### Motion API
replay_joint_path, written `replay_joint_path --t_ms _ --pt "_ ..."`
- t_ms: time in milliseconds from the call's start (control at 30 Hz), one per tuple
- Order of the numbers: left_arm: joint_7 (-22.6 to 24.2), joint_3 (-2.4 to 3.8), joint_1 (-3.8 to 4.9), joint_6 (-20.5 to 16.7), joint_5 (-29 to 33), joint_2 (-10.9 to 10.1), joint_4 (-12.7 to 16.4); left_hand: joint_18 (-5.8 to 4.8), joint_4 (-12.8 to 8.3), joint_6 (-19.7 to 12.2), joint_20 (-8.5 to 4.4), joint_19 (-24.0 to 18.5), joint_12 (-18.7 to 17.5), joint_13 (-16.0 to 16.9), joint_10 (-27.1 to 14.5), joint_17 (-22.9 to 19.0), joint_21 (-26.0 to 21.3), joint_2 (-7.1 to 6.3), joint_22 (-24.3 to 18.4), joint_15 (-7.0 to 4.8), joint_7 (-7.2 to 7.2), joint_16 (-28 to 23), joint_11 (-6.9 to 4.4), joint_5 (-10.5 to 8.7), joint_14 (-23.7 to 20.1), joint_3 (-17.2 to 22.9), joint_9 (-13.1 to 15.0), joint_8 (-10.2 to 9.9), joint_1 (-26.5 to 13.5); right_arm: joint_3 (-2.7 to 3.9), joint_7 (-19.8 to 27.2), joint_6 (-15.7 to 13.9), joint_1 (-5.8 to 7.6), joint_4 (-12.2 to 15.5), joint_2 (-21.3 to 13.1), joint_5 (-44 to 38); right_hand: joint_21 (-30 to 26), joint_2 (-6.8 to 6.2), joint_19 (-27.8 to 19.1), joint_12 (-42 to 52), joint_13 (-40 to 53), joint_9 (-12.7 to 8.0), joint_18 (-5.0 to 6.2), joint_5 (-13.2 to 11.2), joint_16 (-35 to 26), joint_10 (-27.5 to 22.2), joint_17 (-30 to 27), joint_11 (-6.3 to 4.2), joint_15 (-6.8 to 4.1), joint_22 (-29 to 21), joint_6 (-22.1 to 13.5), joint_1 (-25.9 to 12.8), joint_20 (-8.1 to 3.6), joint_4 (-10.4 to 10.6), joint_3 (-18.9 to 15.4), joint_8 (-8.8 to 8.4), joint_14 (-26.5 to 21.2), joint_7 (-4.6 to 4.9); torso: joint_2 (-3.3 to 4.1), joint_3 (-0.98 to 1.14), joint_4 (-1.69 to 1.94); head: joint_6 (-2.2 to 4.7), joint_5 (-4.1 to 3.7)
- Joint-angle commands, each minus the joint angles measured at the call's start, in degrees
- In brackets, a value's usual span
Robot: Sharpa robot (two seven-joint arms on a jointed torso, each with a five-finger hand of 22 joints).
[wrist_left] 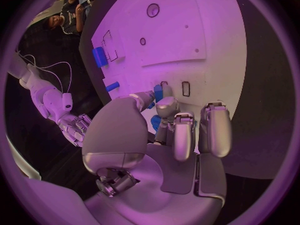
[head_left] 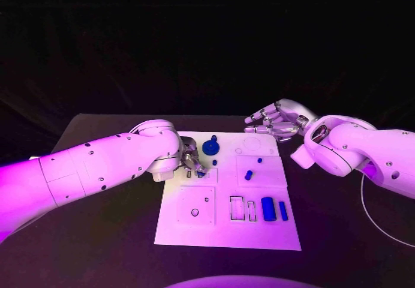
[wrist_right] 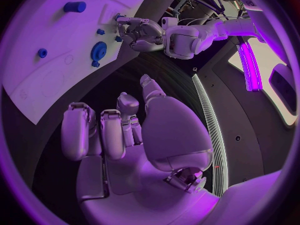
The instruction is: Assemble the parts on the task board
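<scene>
Centrally, white task board (head_left: 226, 231) on black table (head_left: 104, 240) (dark surroundings)

My left hand (head_left: 191, 161) covers part of the task board (head_left: 226, 234); its fingers (wrist_left: 182, 132) hold the small blue part (wrist_left: 159, 93) there.

One white task board (head_left: 226, 231) lies on one black bench (head_left: 104, 240). Blue parts visible on the board: one gear (head_left: 211, 146), one thick cylinder (head_left: 268, 209), one slim bar (head_left: 283, 210), and several short pegs (head_left: 248, 175). Two robot hands: left (head_left: 192, 161), right (head_left: 275, 123).
</scene>
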Motion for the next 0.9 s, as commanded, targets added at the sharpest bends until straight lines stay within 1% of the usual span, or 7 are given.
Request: replay_joint_path --t_ms 33,300,600,900 --pt "-3.4 0.00 -0.01 2.9 -2.4 0.2 0.1 -0.42 -10.3 0.1 0.00 0.6 0.4 0.1 0.5 15.1 0.3 0.02 3.8 0.02 -0.23 0.2 0.03 0.30 6.1 10.0 0.1 0.2 -0.5 0.00 0.5 0.7 -0.05 0.1 0.1 -0.5 -0.2 0.46 -0.3 -0.1 -0.1 0.1 0.78 0.3 -0.2 0.0 4.2 -0.29 -0.31 0.0 0.4 -0.1 -0.25 0.0 -0.4 0.20 3.8 0.02 0.01 0.05 -0.04 -0.12 0.07" --pt "-3.9 -0.03 -0.02 3.8 -2.7 0.2 0.1 -0.45 -10.6 0.5 -0.06 0.7 0.6 0.3 0.9 15.1 0.4 -0.06 3.9 -0.03 -0.37 0.2 -0.07 0.37 6.1 9.9 0.2 0.4 -1.0 0.00 0.6 0.7 -0.07 0.1 0.1 -0.5 -0.2 0.46 -0.3 -0.1 -0.1 0.1 0.78 0.3 -0.2 0.0 4.2 -0.29 -0.31 0.0 0.4 -0.1 -0.25 0.0 -0.4 0.20 3.8 0.02 0.01 0.06 -0.01 -0.25 0.09" --pt "-4.4 -0.11 -0.04 3.5 -3.0 0.4 -0.5 -0.47 -10.6 0.6 -0.07 0.7 0.5 0.1 0.8 15.1 0.4 0.00 4.0 -0.05 -0.39 0.2 -0.10 0.39 6.1 9.9 0.2 0.5 -1.1 0.00 0.7 0.7 -0.07 0.1 0.1 -0.5 -0.2 0.49 -0.3 -0.2 -0.2 0.1 0.78 0.3 -0.2 0.0 4.2 -0.29 -0.31 -0.1 0.4 -0.2 -0.26 0.1 -0.6 0.19 3.9 0.02 0.00 0.04 -0.03 -0.32 0.28" --pt "-4.5 -0.18 -0.08 3.1 -3.3 0.3 -0.3 -0.49 -10.6 0.6 -0.08 0.7 0.5 0.1 0.9 15.1 0.5 0.09 4.1 -0.06 -0.42 0.2 -0.12 0.41 6.1 9.9 0.2 0.5 -1.1 0.00 0.8 0.8 -0.08 0.1 0.1 -0.5 -0.2 0.50 -0.3 -0.1 -0.1 0.1 0.78 0.3 -0.2 0.0 4.3 -0.29 -0.31 -0.1 0.4 -0.3 -0.26 0.2 -0.6 0.19 3.9 0.02 -0.02 0.03 0.00 -0.34 0.25"
